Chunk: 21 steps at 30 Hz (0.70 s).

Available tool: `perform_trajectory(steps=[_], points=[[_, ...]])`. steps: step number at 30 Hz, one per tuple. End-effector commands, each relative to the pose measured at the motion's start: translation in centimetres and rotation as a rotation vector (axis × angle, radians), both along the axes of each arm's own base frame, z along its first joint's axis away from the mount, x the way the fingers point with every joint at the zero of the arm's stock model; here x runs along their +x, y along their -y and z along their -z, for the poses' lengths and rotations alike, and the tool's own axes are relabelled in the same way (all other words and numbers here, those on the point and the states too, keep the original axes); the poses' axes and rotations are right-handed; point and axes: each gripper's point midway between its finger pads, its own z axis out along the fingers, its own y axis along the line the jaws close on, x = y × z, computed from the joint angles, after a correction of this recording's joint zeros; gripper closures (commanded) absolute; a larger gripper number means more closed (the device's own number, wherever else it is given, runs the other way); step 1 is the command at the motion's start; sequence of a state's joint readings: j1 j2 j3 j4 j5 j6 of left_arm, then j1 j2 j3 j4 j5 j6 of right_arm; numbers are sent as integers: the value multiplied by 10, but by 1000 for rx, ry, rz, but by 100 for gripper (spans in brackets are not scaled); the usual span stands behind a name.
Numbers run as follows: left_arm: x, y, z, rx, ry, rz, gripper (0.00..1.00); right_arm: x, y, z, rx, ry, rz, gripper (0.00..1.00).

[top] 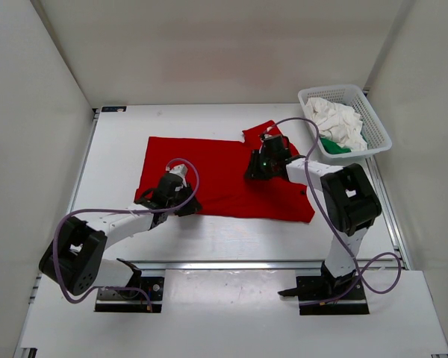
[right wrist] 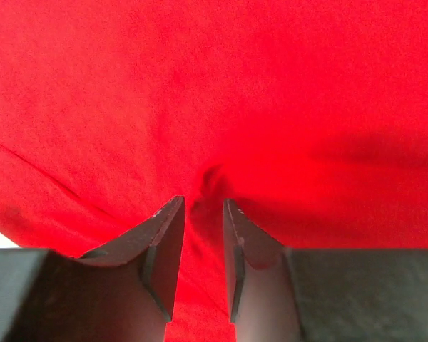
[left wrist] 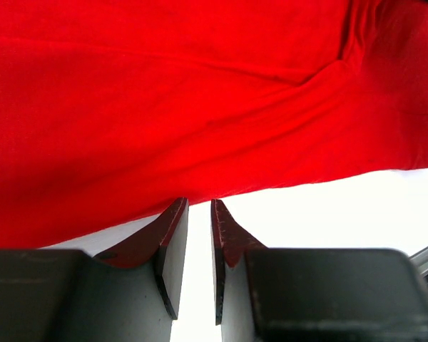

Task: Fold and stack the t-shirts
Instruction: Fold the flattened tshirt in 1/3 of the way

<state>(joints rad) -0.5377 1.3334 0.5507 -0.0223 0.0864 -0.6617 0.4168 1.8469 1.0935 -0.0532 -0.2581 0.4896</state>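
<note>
While white shirt (top: 336, 119) and green shirt (top: 334, 145) fill the basket (top: 356, 155), red shirt (top: 216, 168) lies spread, unstacked; left hand (left wrist: 200, 206), right hand (right wrist: 203, 203) slightly parted.

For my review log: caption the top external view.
Left gripper and right gripper low at the spread red t-shirt; white t-shirt and green t-shirt in the basket.

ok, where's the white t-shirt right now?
Top view, far right: the white t-shirt is bundled in the mesh basket, with the green t-shirt peeking out at its near side. Both are to the right of the spread red t-shirt.
</note>
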Motion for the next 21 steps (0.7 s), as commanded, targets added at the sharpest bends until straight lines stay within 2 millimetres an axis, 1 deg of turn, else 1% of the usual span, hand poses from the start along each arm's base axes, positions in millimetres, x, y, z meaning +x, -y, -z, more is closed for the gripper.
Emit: perform_trajectory(steps=[1, 2, 3, 4, 6, 8, 9, 10, 11, 12, 13, 14, 16, 17, 18, 19, 20, 21], points=[[4, 2, -7, -29, 31, 1, 70, 20, -6, -5, -16, 41, -6, 75], [4, 3, -7, -31, 35, 3, 70, 21, -6, -5, -18, 37, -3, 75], [3, 1, -6, -31, 27, -1, 69, 20, -7, 0, -31, 26, -8, 76], [2, 2, -6, -31, 27, 3, 70, 22, -10, 0, -32, 29, -13, 77], [5, 1, -7, -38, 32, -3, 70, 22, -6, 6, -46, 6, -4, 81], [5, 0, -6, -38, 31, -2, 70, 22, -6, 7, -62, 0, -8, 88], [4, 0, -6, -39, 26, -3, 70, 23, -10, 5, -60, 7, -17, 90], [4, 1, -7, -44, 27, 2, 70, 24, -13, 6, -59, 9, -17, 95], [5, 0, -8, -41, 29, -3, 69, 26, -11, 5, -57, 7, -10, 96], [6, 2, -10, -47, 38, 6, 70, 29, -14, -1, -53, 23, -15, 97], [4, 0, -6, -38, 28, 1, 70, 27, -14, 3, -65, 12, -14, 97], [5, 2, -9, -46, 33, 2, 70, 32, -17, 0, -58, 18, -14, 96], [6, 4, -11, -53, 36, 2, 70, 33, -25, -2, -59, 22, -26, 95], [4, 2, -8, -45, 26, 1, 70, 38, -26, -3, -62, 25, -22, 94], [8, 2, -13, -53, 40, -5, 70, 40, -32, -8, -53, 29, -31, 91], [8, 2, -13, -51, 40, -5, 69, 37, -31, -1, -55, 1, -34, 89], [7, 2, -13, -51, 40, -3, 71, 40, -34, 1, -51, -3, -30, 86], [8, 0, -13, -51, 37, -11, 70, 39, -36, 2, -46, -5, -32, 80]])
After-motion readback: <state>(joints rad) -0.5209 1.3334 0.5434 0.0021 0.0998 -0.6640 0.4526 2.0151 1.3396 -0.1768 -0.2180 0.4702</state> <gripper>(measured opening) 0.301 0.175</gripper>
